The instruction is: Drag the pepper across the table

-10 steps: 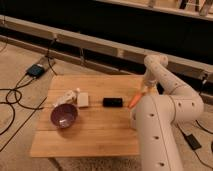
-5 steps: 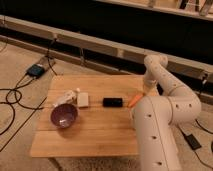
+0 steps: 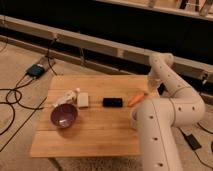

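Note:
The pepper (image 3: 135, 99), a small orange tapered piece, lies on the light wood table (image 3: 95, 135) near its right edge. It is tilted, with its upper right end pointing toward the arm. My gripper (image 3: 145, 93) comes down from the white arm (image 3: 162, 75) and ends just right of that upper right end of the pepper. It is nearly shut, clear of the end, low at the table top. The arm's large white body hides the table's right front corner.
Just left of the pepper is a black rectangular block (image 3: 112, 102). Further left are a white block (image 3: 83, 100), a translucent cup (image 3: 65, 98) on its side and a purple bowl (image 3: 64, 115). Cables and a small box (image 3: 36, 70) lie on the floor at left.

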You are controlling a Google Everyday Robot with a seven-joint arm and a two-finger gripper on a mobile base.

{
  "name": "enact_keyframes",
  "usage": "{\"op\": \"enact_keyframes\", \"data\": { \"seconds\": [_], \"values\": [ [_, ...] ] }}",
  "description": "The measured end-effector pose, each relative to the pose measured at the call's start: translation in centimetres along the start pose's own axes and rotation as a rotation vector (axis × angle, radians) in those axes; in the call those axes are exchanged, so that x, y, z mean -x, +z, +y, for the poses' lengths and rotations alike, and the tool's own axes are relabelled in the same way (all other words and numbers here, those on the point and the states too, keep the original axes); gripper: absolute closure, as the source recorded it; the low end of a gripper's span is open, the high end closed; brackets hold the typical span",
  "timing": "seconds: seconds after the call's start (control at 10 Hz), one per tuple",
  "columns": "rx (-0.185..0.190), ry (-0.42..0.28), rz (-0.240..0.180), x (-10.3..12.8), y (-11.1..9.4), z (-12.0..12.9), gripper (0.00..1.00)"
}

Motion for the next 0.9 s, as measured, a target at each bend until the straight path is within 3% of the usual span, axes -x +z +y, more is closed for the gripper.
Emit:
{"op": "enact_keyframes", "data": {
  "seconds": [0.3,0.5,0.9],
  "values": [
    [0.004,0.022,-0.006,1.0,-0.5,-0.9,0.96],
    [0.020,0.031,0.025,0.5,-0.8,-0.9,0.82],
    [0.050,0.014,0.102,-1.9,-0.5,0.2,0.37]
  ]
}}
